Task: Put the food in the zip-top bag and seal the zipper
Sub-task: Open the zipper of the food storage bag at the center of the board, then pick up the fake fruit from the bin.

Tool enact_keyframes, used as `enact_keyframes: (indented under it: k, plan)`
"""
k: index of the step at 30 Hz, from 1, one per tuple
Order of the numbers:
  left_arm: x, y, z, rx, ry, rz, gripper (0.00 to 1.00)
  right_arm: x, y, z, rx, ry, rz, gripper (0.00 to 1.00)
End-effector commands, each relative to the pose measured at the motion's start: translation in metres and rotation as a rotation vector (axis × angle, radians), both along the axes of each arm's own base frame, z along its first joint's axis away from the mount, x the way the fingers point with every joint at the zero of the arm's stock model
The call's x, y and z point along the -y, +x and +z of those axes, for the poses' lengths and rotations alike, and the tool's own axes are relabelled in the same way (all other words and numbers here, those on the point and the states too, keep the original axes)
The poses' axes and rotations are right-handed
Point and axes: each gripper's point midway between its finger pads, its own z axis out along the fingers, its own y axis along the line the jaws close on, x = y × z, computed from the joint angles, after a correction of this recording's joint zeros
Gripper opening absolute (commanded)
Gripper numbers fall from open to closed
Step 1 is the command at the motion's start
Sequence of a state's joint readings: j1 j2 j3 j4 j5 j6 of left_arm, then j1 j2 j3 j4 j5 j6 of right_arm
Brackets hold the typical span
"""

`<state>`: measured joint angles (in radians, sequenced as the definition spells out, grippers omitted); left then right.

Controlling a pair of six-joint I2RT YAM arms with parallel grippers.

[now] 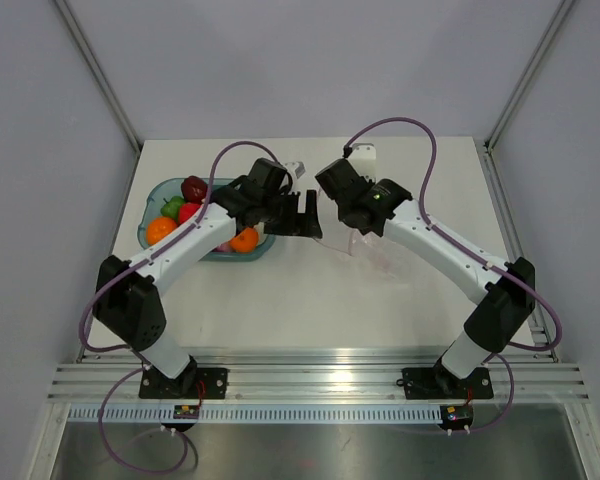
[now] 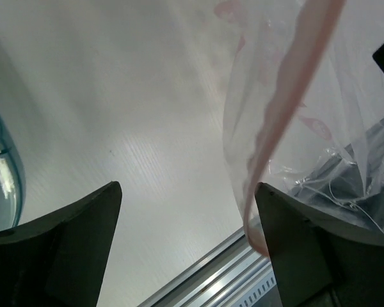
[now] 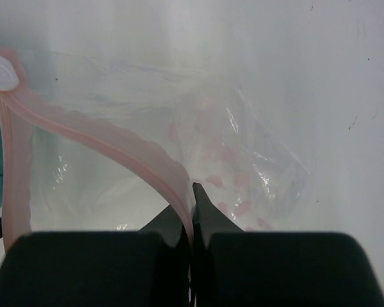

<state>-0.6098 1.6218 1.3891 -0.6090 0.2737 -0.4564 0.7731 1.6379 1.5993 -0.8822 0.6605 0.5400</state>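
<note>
The left gripper (image 2: 187, 188) is seen with its jaws spread wide and nothing held between them; in the left wrist view the zipper (image 2: 288, 96) hangs just beside the inner face of one finger, though contact cannot be made out. The right gripper (image 3: 189, 198) is closed tight, and the pink-red strip is pinched between its fingertips, so the zip-top bag (image 3: 262, 166) is held by its mouth edge. From that pinch the strip is seen to curve away in a loop, and the mouth appears to be parted rather than pressed shut.

In the overhead view the two grippers are brought near each other over the middle of the white table (image 1: 280, 300), with the clear bag draped below and beside the right one – its outline is faint there. The food is found in the teal tray (image 1: 152, 195) on the left: a dark red piece (image 1: 194, 188), a green piece (image 1: 172, 207), an orange ball (image 1: 161, 230) and a second orange ball (image 1: 244, 240) partly covered by the left arm. No food can be made out inside the bag.
</note>
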Motion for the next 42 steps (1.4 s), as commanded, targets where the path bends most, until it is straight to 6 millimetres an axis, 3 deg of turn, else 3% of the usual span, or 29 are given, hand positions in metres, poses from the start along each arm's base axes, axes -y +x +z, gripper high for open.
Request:
enact_keyframes:
  k: [1, 6, 9, 12, 13, 15, 20, 23, 28, 34, 42]
  plan:
    - [-0.027, 0.011, 0.067, 0.164, -0.038, 0.069, 0.86, -0.001, 0.008, 0.009, 0.027, 0.057, -0.02, 0.0]
    - [-0.063, 0.013, 0.1, 0.215, -0.118, 0.154, 0.77, -0.011, 0.01, -0.005, -0.014, 0.072, -0.005, 0.0]
    - [-0.085, 0.016, 0.101, 0.221, -0.118, 0.22, 0.77, -0.016, 0.012, -0.012, -0.026, 0.087, -0.017, 0.0]
    - [-0.114, 0.023, 0.087, 0.19, -0.064, 0.347, 0.79, -0.012, 0.015, -0.016, -0.032, 0.091, -0.113, 0.0]
    - [-0.122, 0.025, 0.08, 0.181, -0.039, 0.385, 0.89, -0.014, 0.016, -0.017, -0.033, 0.107, -0.138, 0.0]
    - [-0.145, 0.028, 0.061, 0.164, 0.062, 0.489, 0.99, -0.019, 0.02, -0.024, -0.055, 0.107, -0.15, 0.0]
    - [-0.175, 0.027, 0.029, 0.139, 0.204, 0.606, 0.96, -0.031, 0.025, -0.033, -0.081, 0.126, -0.144, 0.0]
    - [-0.182, 0.025, 0.006, 0.111, 0.274, 0.6, 0.95, -0.034, 0.026, -0.033, -0.082, 0.136, -0.133, 0.0]
    - [-0.175, 0.026, -0.02, 0.056, 0.286, 0.574, 0.95, -0.038, 0.026, -0.032, -0.08, 0.153, -0.117, 0.0]
    - [-0.164, 0.039, -0.041, 0.04, 0.263, 0.577, 0.95, -0.037, 0.024, -0.031, -0.08, 0.162, -0.11, 0.0]
    - [-0.162, 0.05, -0.054, 0.044, 0.253, 0.643, 0.94, -0.039, 0.023, -0.028, -0.076, 0.173, -0.096, 0.0]
